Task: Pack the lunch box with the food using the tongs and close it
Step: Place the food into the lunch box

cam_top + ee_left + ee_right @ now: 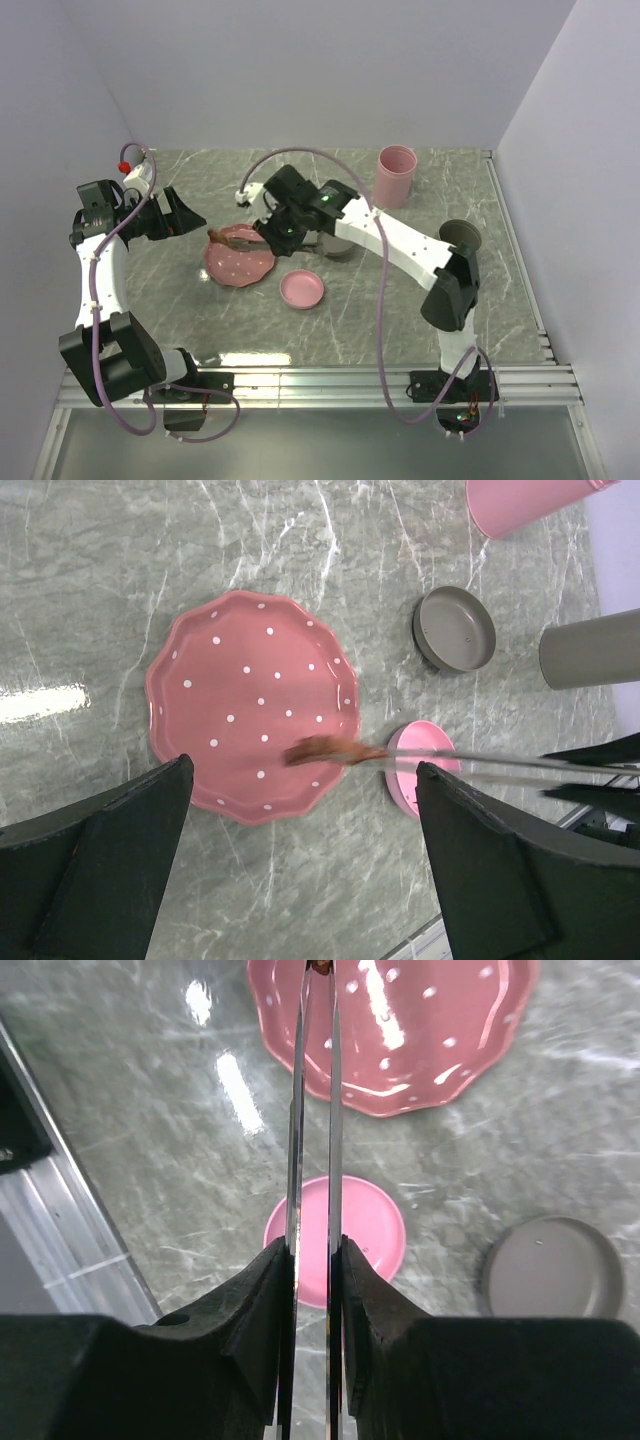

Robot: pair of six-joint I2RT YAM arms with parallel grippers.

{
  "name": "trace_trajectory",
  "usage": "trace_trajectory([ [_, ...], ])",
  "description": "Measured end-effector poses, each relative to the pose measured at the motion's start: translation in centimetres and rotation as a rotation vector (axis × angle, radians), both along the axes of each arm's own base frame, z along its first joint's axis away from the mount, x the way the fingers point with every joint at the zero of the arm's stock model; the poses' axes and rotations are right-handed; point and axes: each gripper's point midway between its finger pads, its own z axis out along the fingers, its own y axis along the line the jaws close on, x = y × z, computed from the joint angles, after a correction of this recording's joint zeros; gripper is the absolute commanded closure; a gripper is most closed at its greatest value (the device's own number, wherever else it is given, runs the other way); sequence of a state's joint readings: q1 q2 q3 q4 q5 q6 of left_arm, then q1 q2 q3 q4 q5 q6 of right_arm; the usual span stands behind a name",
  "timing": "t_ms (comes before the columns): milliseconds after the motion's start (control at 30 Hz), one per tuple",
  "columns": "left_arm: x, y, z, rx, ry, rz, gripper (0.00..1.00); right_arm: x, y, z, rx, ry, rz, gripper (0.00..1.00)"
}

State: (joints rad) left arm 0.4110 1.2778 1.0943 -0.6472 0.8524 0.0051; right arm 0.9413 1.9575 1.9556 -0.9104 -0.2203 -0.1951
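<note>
My right gripper is shut on the silver tongs, squeezing the two arms near together. The tongs' tips pinch a brown piece of food just above the pink dotted plate, at its edge. No other food shows on the plate. The round grey dish stands uncovered, partly under the right arm in the top view. A small pink lid lies beside the plate. My left gripper hangs open and empty off the plate's back left edge.
A tall pink cup stands at the back right of the marble table. A grey cylinder shows at the right edge of the left wrist view. Walls close the table on three sides; a metal rail runs along the front.
</note>
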Motion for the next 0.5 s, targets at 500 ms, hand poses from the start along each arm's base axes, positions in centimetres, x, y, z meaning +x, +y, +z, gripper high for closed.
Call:
trace_trajectory([
  [500, 0.6, -0.1, 1.4, -0.027, -0.028, 0.011, 0.01, 3.5, -17.3, 7.1, 0.114, -0.068, -0.248, 1.0],
])
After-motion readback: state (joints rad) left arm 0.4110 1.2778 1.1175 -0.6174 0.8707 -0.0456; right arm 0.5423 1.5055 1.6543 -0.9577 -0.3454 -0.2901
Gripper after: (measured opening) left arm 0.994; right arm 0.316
